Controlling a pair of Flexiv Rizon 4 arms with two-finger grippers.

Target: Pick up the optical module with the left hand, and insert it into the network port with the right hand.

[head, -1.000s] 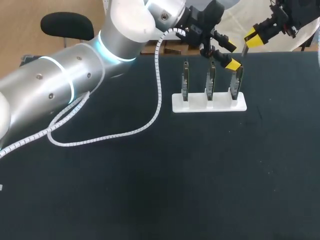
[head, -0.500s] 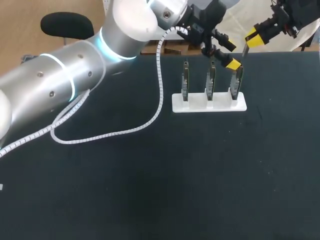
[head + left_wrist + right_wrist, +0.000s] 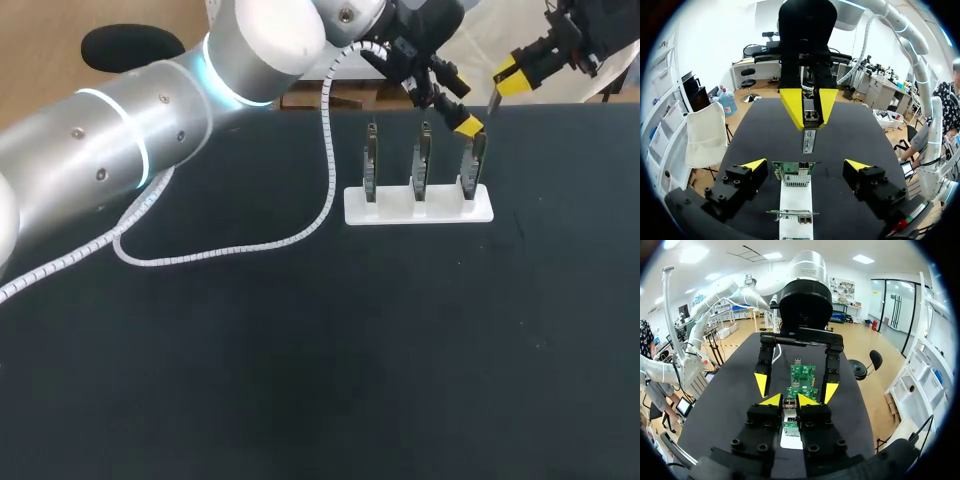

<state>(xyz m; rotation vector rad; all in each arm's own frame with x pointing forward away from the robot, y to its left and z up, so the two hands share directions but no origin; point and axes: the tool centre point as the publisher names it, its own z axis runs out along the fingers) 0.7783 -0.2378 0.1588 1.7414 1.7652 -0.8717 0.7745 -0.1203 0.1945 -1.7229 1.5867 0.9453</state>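
Note:
My right gripper hovers beyond the table's far edge, shut on the optical module, a slim silver bar that hangs down from its yellow tips. In the right wrist view the module sits pinched between the right gripper's fingers. Three network cards stand upright in a white stand; the rightmost card is nearest both grippers. My left gripper is open just above that card. In the left wrist view, the left gripper straddles the card, and the module hangs just ahead.
A white spiral cable from my left arm lies looped on the black table, left of the stand. The other two cards stand left of the grippers. My left arm's bulk spans the table's far left.
My left arm has swung slightly up and to the right, its gripper drifting toward the rightmost card and the cable loop shifting with it. The right gripper with the module has stayed put.

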